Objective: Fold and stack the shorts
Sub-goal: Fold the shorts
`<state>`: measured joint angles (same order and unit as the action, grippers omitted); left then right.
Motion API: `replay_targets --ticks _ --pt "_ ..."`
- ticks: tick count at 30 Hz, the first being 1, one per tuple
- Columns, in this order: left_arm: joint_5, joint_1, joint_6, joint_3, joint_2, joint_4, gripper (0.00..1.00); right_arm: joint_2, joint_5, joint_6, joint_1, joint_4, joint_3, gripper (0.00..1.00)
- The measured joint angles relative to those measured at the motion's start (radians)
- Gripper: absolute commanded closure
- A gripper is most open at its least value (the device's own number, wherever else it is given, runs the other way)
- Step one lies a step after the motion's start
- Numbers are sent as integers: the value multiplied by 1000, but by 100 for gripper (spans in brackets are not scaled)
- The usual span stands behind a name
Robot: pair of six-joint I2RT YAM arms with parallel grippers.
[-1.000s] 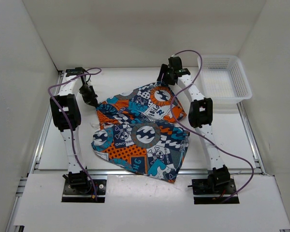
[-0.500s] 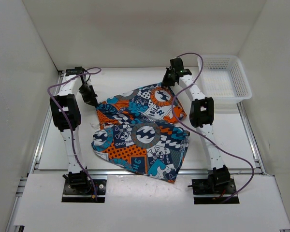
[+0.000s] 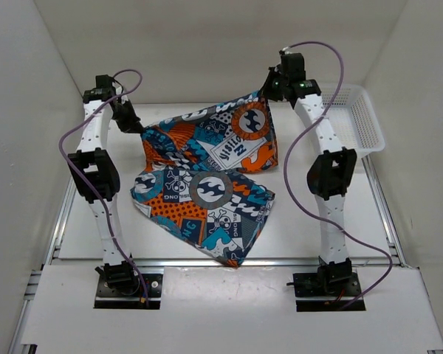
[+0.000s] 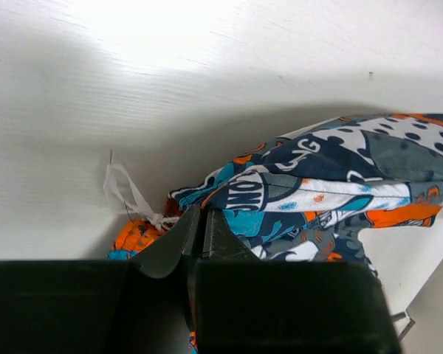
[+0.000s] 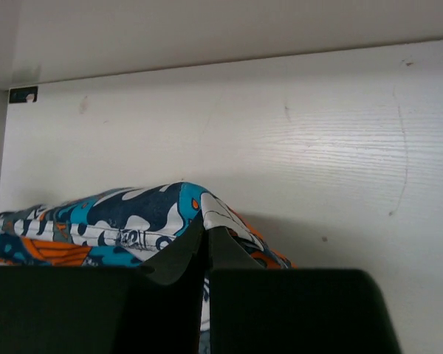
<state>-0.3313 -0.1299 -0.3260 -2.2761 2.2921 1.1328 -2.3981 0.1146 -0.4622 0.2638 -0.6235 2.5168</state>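
Shorts (image 3: 207, 147) — far edge aloft, taut

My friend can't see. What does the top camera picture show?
Left arm and right arm hold up the far edge of colourful shorts, jaws shut on its corners. The rest lies on a white table; a white basket sits far right.

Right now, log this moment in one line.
left hand: shut on shorts | right hand: shut on shorts | far edge held above table, near half resting
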Motion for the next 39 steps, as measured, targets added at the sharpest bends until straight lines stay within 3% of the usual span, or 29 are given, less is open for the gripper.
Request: replay_targets --ticks 7,15,23,32,33,34,36,39 --pt "-27 5 -4 167 -133 -18 90 329 19 85 16 16 -330 100" --pt "-1 -3 3 405 -344 -45 90 865 -63 135 187 -2 -954 100" --pt "40 -53 -21 636 -591 -70 90 1263 -210 60 626 -58 -1333 100" --pt "145 -71 -131 1016 -881 -86 88 1222 -365 -128 1095 -64 -1567 100" --pt "162 -71 -153 1062 -919 -76 79 1206 -377 -149 1141 -67 -1585 97" --pt "179 -72 -173 1101 -957 -64 33 1191 -388 -168 1185 -67 -1598 84" --pt "207 -76 -203 1157 -1028 -43 0 1154 -397 -203 1263 -70 -1604 73" --pt "235 -81 -238 1174 -1089 -37 0 1105 -420 -251 1328 -102 -1602 39"
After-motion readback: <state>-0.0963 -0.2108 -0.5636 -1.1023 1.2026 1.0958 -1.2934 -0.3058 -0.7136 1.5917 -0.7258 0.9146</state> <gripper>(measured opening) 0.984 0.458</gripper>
